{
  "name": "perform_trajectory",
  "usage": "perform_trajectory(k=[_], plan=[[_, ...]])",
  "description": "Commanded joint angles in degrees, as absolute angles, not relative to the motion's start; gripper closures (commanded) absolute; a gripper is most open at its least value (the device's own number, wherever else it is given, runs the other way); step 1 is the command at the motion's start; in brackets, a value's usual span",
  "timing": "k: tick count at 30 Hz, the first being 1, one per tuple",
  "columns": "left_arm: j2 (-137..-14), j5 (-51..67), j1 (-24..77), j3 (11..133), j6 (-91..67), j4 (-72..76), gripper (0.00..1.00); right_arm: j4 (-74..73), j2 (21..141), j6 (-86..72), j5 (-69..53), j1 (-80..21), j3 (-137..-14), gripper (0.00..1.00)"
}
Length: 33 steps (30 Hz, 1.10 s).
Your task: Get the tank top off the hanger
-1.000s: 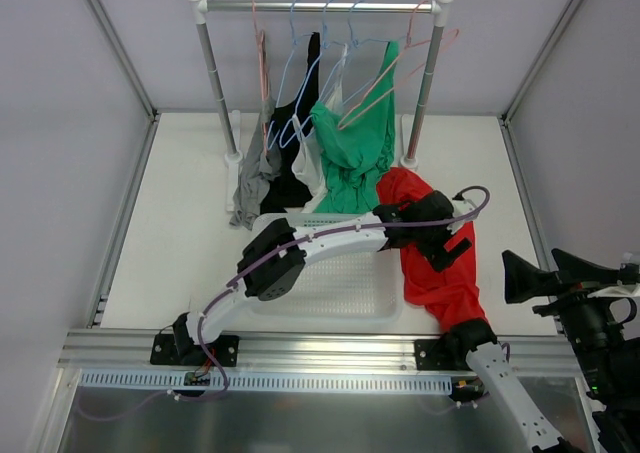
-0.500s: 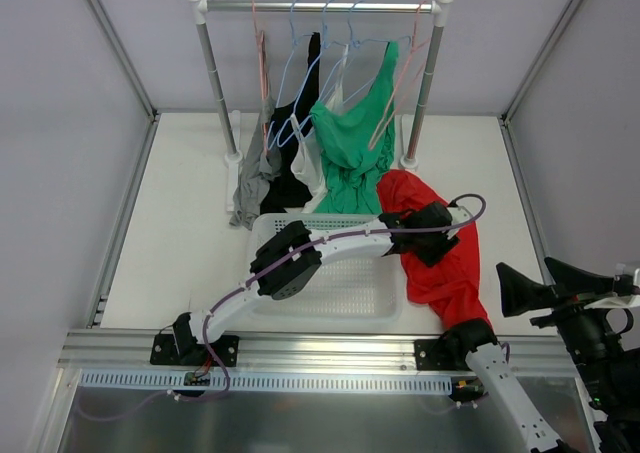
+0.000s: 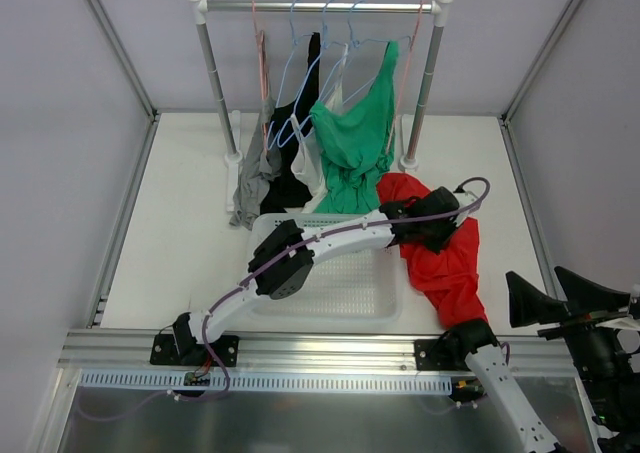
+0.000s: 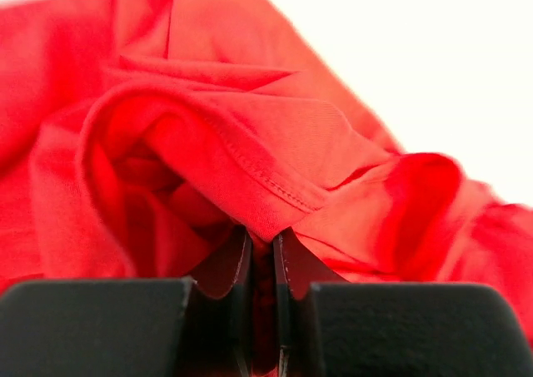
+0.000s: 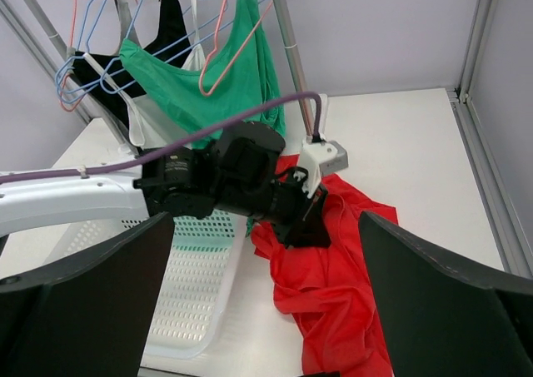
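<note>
A red tank top (image 3: 452, 271) lies crumpled on the white table, right of the basket and free of any hanger. My left gripper (image 3: 440, 239) reaches across to it and is shut on a fold of the red fabric (image 4: 250, 144); in the left wrist view the cloth is pinched between the nearly touching fingers (image 4: 233, 265). The right wrist view shows the same grip on the red tank top (image 5: 333, 294). My right gripper (image 3: 535, 273) hovers open at the near right, past the table's edge, holding nothing. A green tank top (image 3: 355, 138) hangs from the rail on a blue hanger (image 3: 403, 73).
The clothes rack (image 3: 320, 6) at the back also carries black (image 3: 295, 148), grey (image 3: 255, 178) and white garments on blue and pink hangers. A white perforated basket (image 3: 395, 308) sits under the left arm. Frame posts border both sides.
The left gripper went from open to shut on the red tank top and shifted slightly towards the rack. The pink hanger swung back to hang straight. The right gripper shifted slightly.
</note>
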<state>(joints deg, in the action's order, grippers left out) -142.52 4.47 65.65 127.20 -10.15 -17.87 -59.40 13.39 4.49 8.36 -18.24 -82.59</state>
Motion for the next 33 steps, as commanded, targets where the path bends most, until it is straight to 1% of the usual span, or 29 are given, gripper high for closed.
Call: perform_trajectory(k=[1,4,7,15,18,25,33], plan=[[-132.3,4.2,66.1,135.2,-12.0,-16.4,1.00,-56.3,12.0,3.7,10.9,-18.1,-82.4,0.01],[-130.5,3.3,66.1,139.0,-12.0,-16.4,1.00,-55.5,11.1,3.4,12.6,-18.0,-82.2,0.01],[-128.1,2.9,66.0,140.4,-12.0,-16.3,1.00,-55.5,10.5,2.8,15.3,-18.0,-82.9,0.01],[-116.4,4.1,66.0,138.1,-9.3,-16.3,1.00,-54.8,8.9,1.9,22.7,-18.1,-85.0,0.00],[-110.5,4.1,66.0,134.0,-8.2,-16.4,1.00,-54.8,9.0,2.0,24.1,-18.5,-84.8,0.01],[-98.7,3.4,66.0,123.8,-7.3,-16.7,1.00,-54.5,10.5,0.8,22.6,-18.9,-83.1,0.01],[-85.6,-2.6,66.0,110.9,-6.4,-18.1,1.00,-52.6,10.7,0.2,21.4,-19.0,-80.7,0.01]])
